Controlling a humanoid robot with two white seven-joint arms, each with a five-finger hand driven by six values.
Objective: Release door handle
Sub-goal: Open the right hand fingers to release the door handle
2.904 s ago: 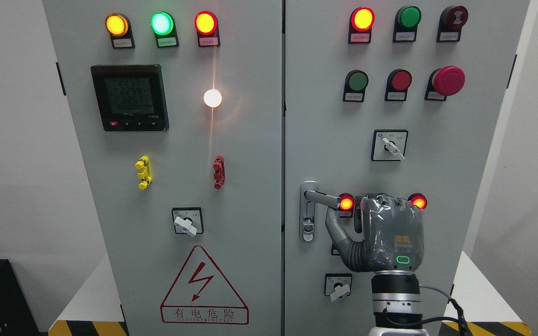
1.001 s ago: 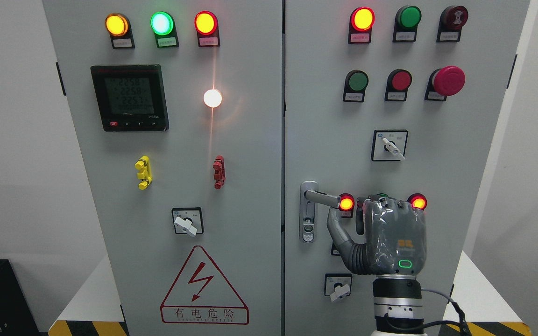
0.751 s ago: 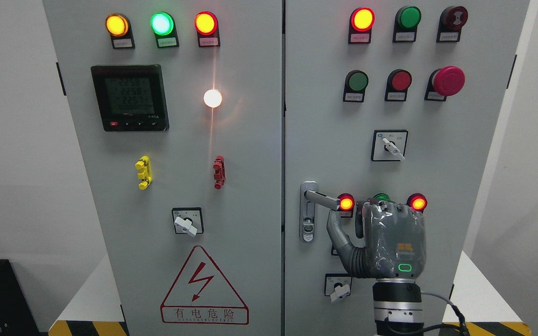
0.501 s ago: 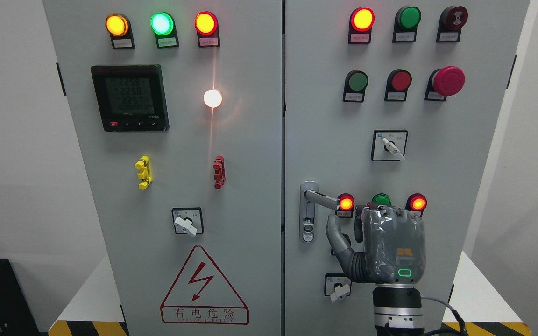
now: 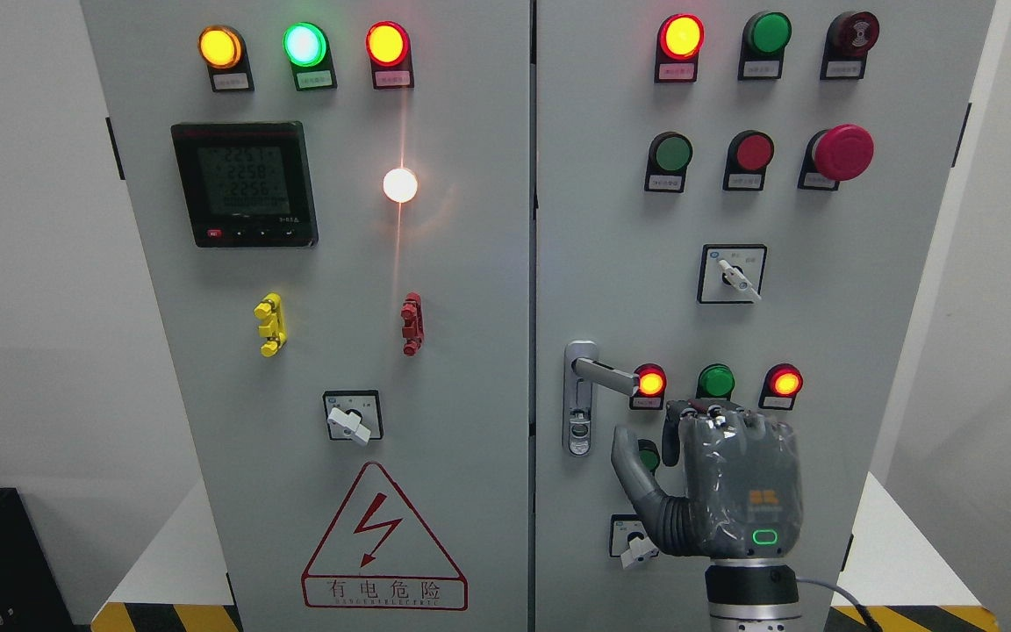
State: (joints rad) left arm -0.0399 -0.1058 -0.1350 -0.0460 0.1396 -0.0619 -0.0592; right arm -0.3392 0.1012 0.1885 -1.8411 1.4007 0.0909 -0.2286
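Observation:
The silver lever door handle point(image 5: 606, 376) sticks out to the right from its plate on the right cabinet door point(image 5: 611, 263), near the door's left edge. My right hand point(image 5: 656, 441) is below and to the right of the lever, with its back to the camera. Its thumb is spread out to the left and its fingers point(image 5: 671, 436) are loosely bent toward the door. It holds nothing, and a clear gap separates it from the lever. The left arm is out of view.
Lit red lamps point(image 5: 650, 383) and a green button point(image 5: 716, 382) sit just above the hand. A rotary switch point(image 5: 637, 540) is beside the wrist, another switch point(image 5: 734, 274) higher up. The left door point(image 5: 339, 263) carries a meter, lamps and a warning sign. Striped floor tape runs along the bottom.
The right hand has let go of the lever and dropped down and slightly right. The green button it covered now shows. The lever and door stay put.

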